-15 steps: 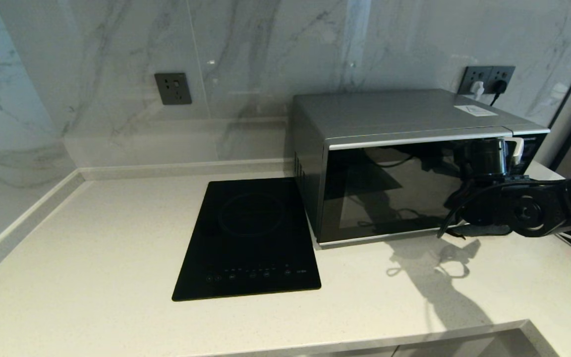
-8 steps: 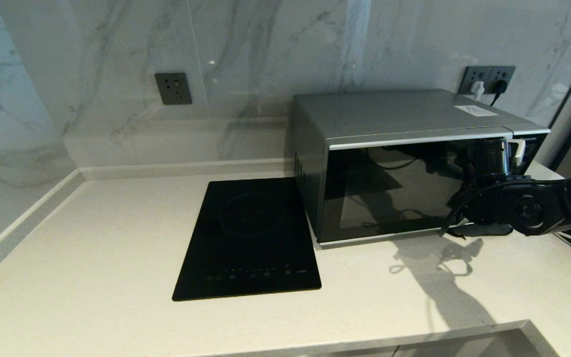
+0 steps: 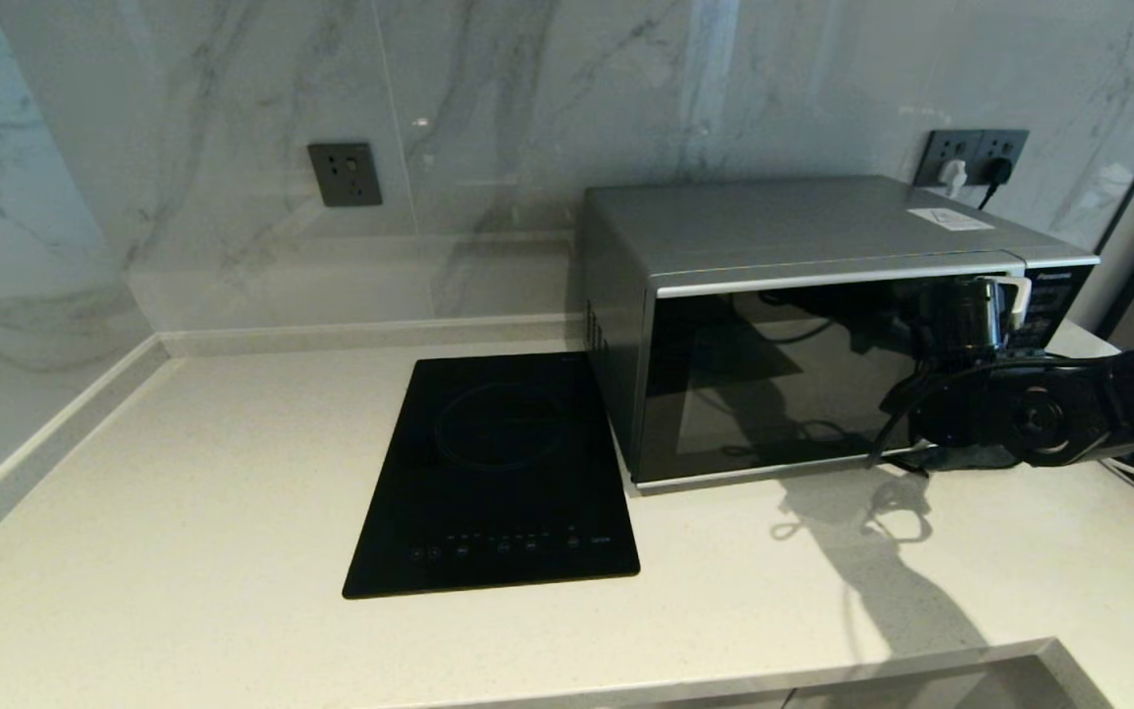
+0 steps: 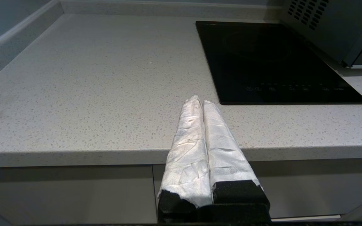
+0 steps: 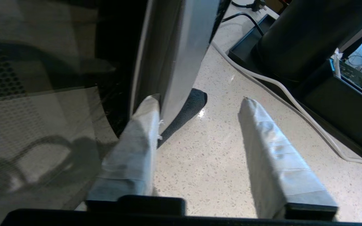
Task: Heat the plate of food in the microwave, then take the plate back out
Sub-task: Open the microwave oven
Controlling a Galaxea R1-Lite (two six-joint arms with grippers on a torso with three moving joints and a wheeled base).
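One container matters now: the microwave point(image 3: 823, 325), a big stiff metal box, surely too heavy to shift, standing on the counter point(image 3: 183, 473) with its dark glass door shut. Nothing shows through the glass, so whether the plate of food sits inside cannot be told; it is nowhere on the counter in view. The right end effector point(image 5: 200, 110) is at the door's right edge, fingers apart, one finger point(image 5: 137, 131) touching the curved silver handle strip point(image 5: 178, 56), the other point(image 5: 272, 150) well clear over bare counter. That strip looks smooth and slippery, so the hold belongs around its edge. The left end effector point(image 4: 202, 103) hangs pinched together, parked at the counter's front edge, with the black cooktop point(image 4: 272, 59) ahead of it.
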